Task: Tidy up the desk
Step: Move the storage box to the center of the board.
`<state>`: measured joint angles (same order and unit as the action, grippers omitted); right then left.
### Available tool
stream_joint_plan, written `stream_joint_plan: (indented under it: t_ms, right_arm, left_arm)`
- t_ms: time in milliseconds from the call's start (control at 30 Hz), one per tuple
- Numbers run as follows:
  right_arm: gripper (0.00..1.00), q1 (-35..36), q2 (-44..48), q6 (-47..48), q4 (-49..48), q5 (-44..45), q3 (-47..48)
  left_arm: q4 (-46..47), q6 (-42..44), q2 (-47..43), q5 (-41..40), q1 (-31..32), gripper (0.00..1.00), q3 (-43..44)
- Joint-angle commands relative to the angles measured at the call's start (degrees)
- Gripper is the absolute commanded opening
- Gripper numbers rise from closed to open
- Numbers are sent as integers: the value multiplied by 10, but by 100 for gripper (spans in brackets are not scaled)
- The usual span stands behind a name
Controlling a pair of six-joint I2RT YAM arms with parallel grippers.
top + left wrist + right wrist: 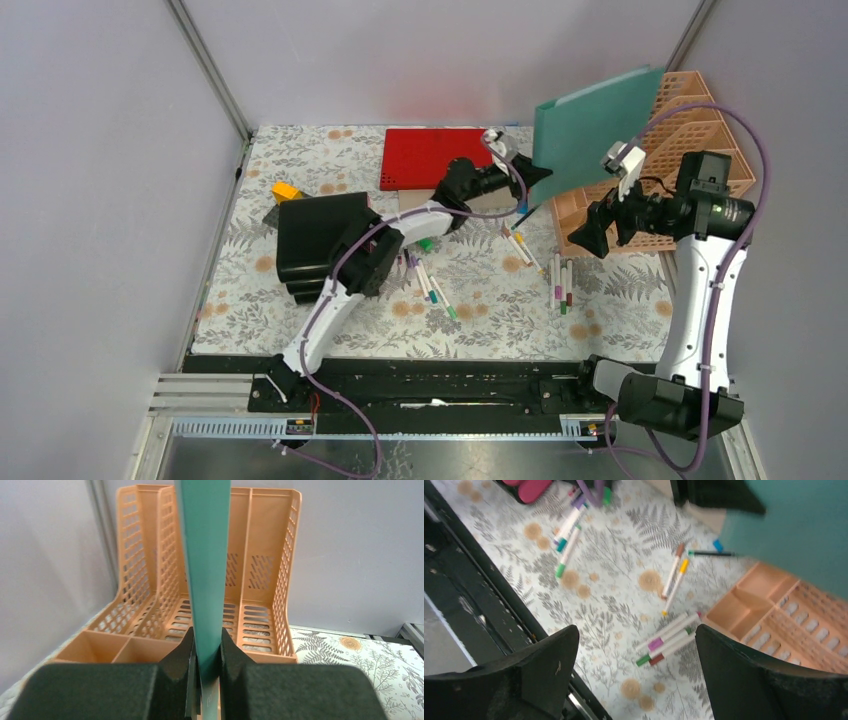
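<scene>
The desk (480,290), in fern-print cloth, is strewn with markers. My left gripper (530,180) is shut on the lower edge of a teal folder (590,130) and holds it upright in the air beside an orange file organizer (700,120). In the left wrist view the folder (205,555) rises edge-on from between the jaws of the left gripper (206,652), with the organizer's slots (265,555) straight behind it. My right gripper (590,232) hangs open in front of the organizer. In its own view the right gripper (636,635) holds nothing, above a marker cluster (666,640).
A red folder (430,155) lies at the back centre. A stack of black trays (320,240) stands at the left with a yellow block (286,189) behind it. Loose markers (430,285) and more markers (560,285) lie mid-desk. A black rail (440,375) runs along the near edge.
</scene>
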<state>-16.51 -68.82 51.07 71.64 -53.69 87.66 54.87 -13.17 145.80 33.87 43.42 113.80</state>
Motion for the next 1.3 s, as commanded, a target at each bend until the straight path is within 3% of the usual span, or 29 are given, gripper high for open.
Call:
stream_joint_plan:
  t_ms: [0,200,400,533,933,1267]
  right_arm:
    - [92,2,40,-49,-110,108,-85]
    - [84,2,19,-146,-336,218,-220]
    - [64,13,-104,-202,-450,242,-199]
    - [60,27,-189,-223,-495,289,-164]
    - [57,50,-364,-236,-513,353,-49]
    - [20,76,-422,-215,-477,335,-23]
  left_arm:
    - [136,-16,-146,-22,-29,0,-90]
    - [174,8,-257,-33,-57,0,-245]
    - [177,46,-359,-59,-81,0,-374]
    - [171,76,-422,-77,-92,0,-449]
    - [155,109,-533,-86,-102,0,-567]
    - [150,116,-590,-86,-102,0,-623]
